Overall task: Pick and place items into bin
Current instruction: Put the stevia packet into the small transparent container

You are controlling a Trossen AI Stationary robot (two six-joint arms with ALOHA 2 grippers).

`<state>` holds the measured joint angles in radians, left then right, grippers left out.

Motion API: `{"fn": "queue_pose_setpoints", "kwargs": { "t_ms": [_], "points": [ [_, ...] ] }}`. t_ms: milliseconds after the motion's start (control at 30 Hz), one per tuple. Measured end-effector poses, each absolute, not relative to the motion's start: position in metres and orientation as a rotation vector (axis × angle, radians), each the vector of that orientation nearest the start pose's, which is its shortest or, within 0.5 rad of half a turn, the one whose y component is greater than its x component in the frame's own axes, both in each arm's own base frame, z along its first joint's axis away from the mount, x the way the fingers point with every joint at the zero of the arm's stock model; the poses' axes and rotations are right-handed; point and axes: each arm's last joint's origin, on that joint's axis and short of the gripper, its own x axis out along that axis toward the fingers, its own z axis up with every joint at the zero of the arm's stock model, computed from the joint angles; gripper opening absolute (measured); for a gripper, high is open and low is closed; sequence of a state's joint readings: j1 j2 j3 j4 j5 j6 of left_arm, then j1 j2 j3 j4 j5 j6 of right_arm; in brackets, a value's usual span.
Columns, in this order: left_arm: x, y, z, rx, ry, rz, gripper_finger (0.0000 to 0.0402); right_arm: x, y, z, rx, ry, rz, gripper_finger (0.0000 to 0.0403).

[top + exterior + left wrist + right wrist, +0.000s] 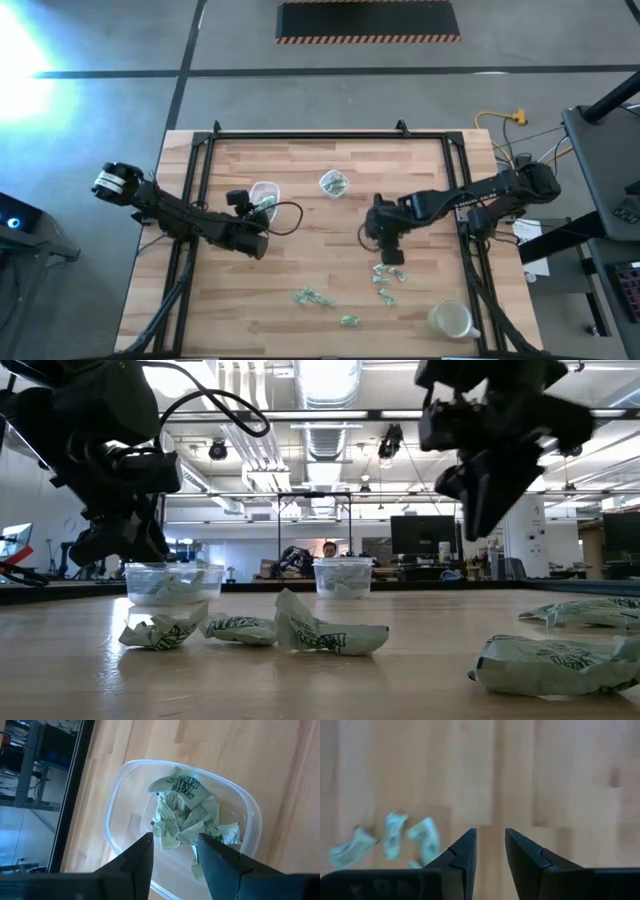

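Several pale green-and-white wrapped items lie loose on the near part of the wooden table (313,297) (349,320) (386,280). More of them fill a clear bin (117,810) (263,193) at the far left. My left gripper (175,845) (260,212) hangs open just above this bin, over the items in it (185,812), with nothing between its fingers. My right gripper (491,847) (392,252) is nearly shut above bare wood, beside a cluster of items (395,840), and touches nothing.
A second clear bin (333,184) (342,577) holding wrapped items stands at the far middle. A pale round cup (452,320) sits at the near right corner. Black frame rails (200,170) run along the table's left, far and right sides.
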<state>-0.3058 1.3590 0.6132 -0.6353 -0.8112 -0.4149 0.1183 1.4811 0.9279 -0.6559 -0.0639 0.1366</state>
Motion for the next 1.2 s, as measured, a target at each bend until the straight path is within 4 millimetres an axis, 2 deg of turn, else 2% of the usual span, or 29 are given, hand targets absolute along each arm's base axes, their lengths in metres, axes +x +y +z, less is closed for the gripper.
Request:
{"fn": "queue_pose_setpoints", "kwargs": {
  "t_ms": [300,533,700,833,1200],
  "points": [
    [0.199,-0.041,0.153,0.375,1.043,0.643,0.0138,0.259,0.081,0.196,0.094,1.244,0.143,0.0095],
    [0.199,-0.041,0.153,0.373,1.042,0.643,0.0138,0.248,0.102,0.188,0.076,1.249,0.178,0.0088],
    [0.200,-0.041,0.154,0.367,1.034,0.642,0.0138,0.244,0.104,0.172,0.082,1.218,0.189,0.0093],
    [0.201,-0.041,0.154,0.364,1.030,0.642,0.0138,0.237,0.100,0.160,0.080,1.234,0.130,0.0104],
    [0.201,-0.041,0.154,0.363,1.028,0.642,0.0138,0.237,0.098,0.157,0.071,1.204,0.072,0.0162]
  ]
}}
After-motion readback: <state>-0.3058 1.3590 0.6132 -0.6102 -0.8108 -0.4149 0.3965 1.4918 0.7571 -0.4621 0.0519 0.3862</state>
